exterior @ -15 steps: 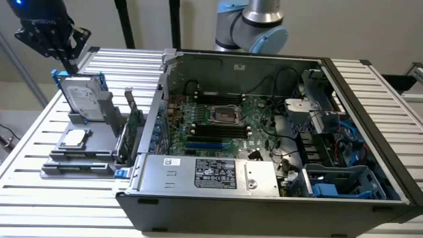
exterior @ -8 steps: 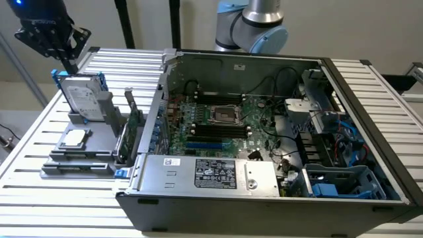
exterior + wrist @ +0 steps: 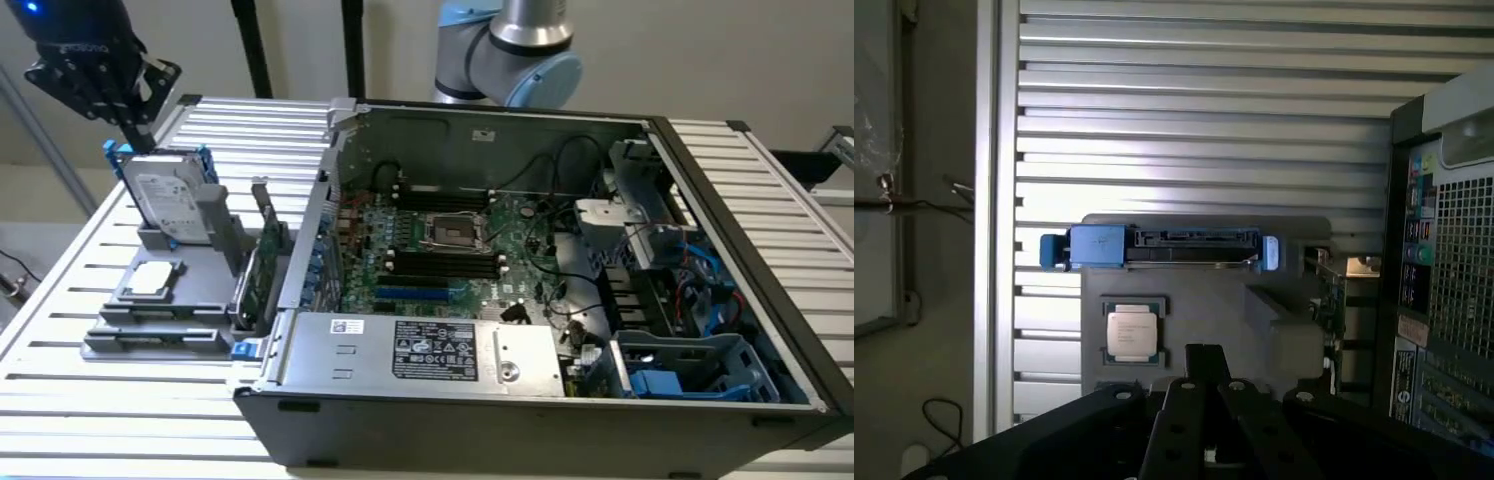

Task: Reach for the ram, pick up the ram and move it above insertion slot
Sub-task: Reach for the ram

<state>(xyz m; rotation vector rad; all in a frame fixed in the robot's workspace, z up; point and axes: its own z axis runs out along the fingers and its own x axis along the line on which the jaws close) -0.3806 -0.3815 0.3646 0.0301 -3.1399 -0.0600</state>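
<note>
Nearest in the exterior view, a grey moulded fixture is noted on the slatted aluminium table. The ram is not positively identified. A long dark strip in the fixture's nearest slot is judged the likeliest candidate.

Behind it a square, metal-capped processor is seated flat. Further back, a boxy hard drive is stood on edge in blue plastic rails.

Above the drive's far end the black gripper is poised, its fingers pressed together and nothing held. The reach is therefore judged the step in hand and barely begun, since tool and strip are well apart at opposite ends of the fixture. The pick is judged to call for parted fingers squared across the thin board's long edges.

Just beside the fixture an upright green expansion card is noted as an obstruction. To the exterior view's right, long black insertion slots are seen inside the open steel case.
</note>
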